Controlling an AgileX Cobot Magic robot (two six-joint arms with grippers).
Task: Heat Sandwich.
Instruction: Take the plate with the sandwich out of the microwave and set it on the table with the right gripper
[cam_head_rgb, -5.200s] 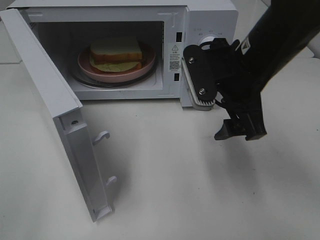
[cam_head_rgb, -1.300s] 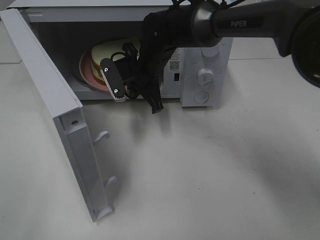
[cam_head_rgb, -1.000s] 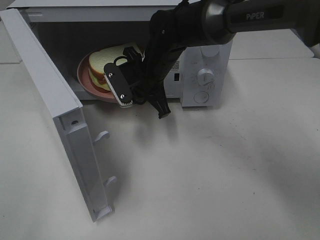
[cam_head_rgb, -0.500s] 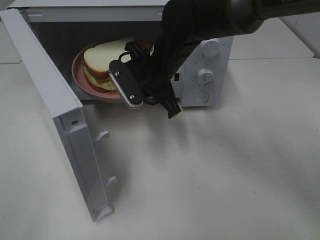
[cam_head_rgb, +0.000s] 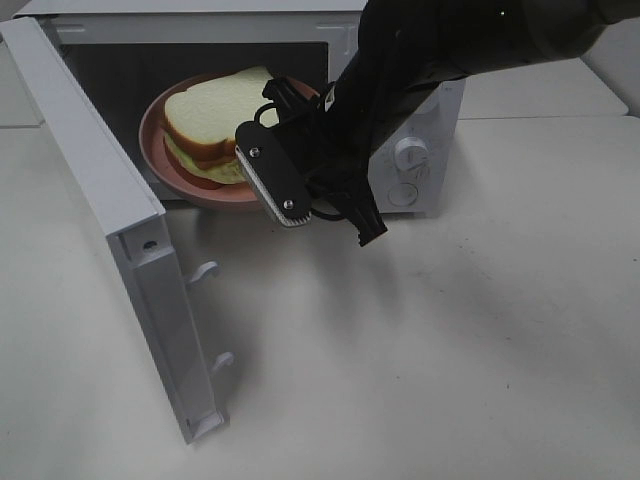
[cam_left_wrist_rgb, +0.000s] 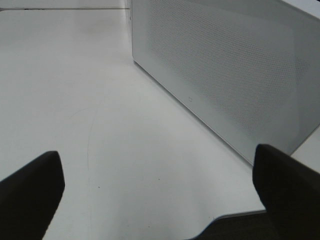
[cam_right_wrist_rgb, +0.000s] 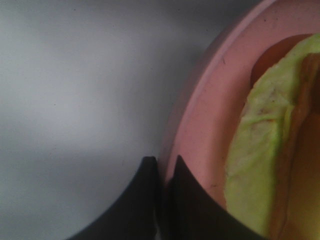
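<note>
The sandwich (cam_head_rgb: 205, 120), thick white bread over yellow-green filling, lies on a round pink plate (cam_head_rgb: 152, 130) that hangs at the mouth of the open microwave (cam_head_rgb: 200, 8), partly out of the cavity. My right gripper (cam_head_rgb: 262, 150) is shut on the plate's right rim, reaching in from the right. The right wrist view shows its black fingertips pinched on the pink plate (cam_right_wrist_rgb: 200, 125) beside the sandwich filling (cam_right_wrist_rgb: 255, 150), the right gripper (cam_right_wrist_rgb: 162, 167) closed tight. My left gripper (cam_left_wrist_rgb: 157, 200) is open over bare table and does not show in the exterior high view.
The microwave door (cam_head_rgb: 110, 220) stands swung open to the left, its latch hooks pointing inward. Two knobs (cam_head_rgb: 408, 153) sit on the control panel behind my right arm. A white perforated microwave panel (cam_left_wrist_rgb: 225, 65) fills the left wrist view beside white table (cam_left_wrist_rgb: 100, 100).
My right gripper moved from the control panel into the cavity, closed on the plate rim, and over the last second has drawn plate and sandwich outward and up.
</note>
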